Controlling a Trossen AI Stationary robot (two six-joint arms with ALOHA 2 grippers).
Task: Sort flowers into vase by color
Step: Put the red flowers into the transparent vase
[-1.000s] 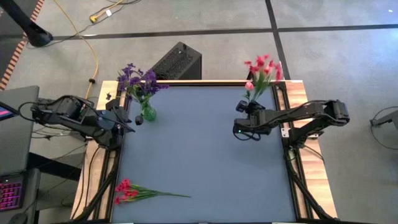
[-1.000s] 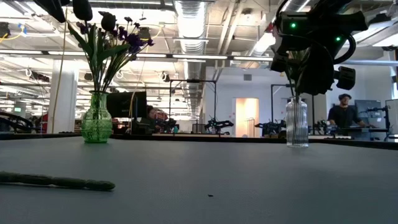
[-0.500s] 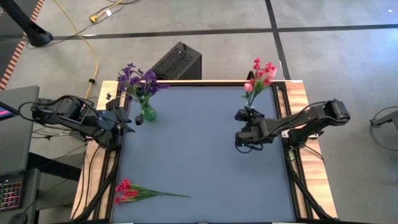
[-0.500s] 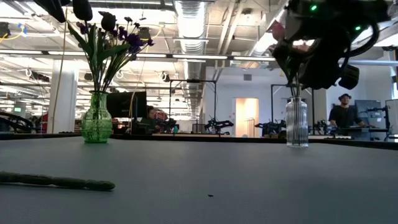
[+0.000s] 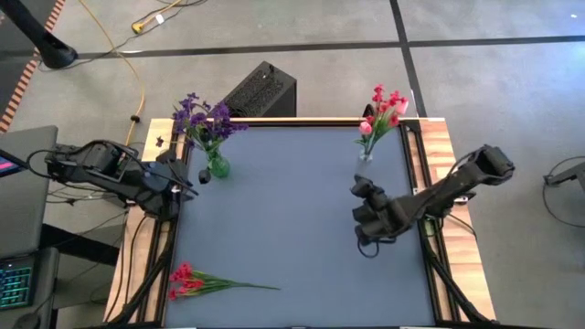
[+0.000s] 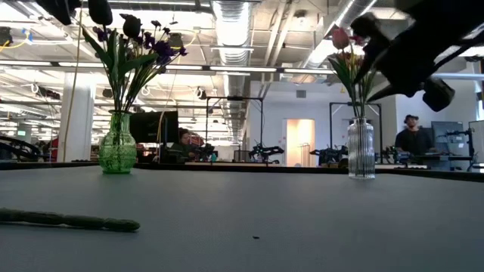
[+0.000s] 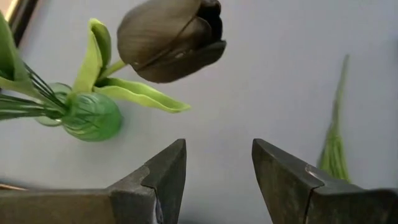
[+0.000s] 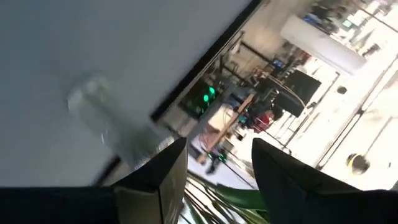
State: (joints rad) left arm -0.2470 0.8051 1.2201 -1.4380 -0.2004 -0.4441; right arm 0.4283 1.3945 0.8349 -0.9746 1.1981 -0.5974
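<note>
Flowers stood in two vases.
Purple flowers (image 5: 203, 115) filled the green vase (image 5: 218, 167); pink ones (image 5: 382, 108) the clear vase (image 6: 361, 148). Right gripper (image 5: 366, 239) hung open, empty.

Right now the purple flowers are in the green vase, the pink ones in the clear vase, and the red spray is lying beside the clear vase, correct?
Not quite. The red spray lies at the near left corner, far from the clear vase, as the high view shows. The purple flowers do stand in the green vase, the pink ones in the clear vase.

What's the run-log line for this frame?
left gripper: open, by green vase | right gripper: open, empty, off clear vase | red spray: on table
</note>
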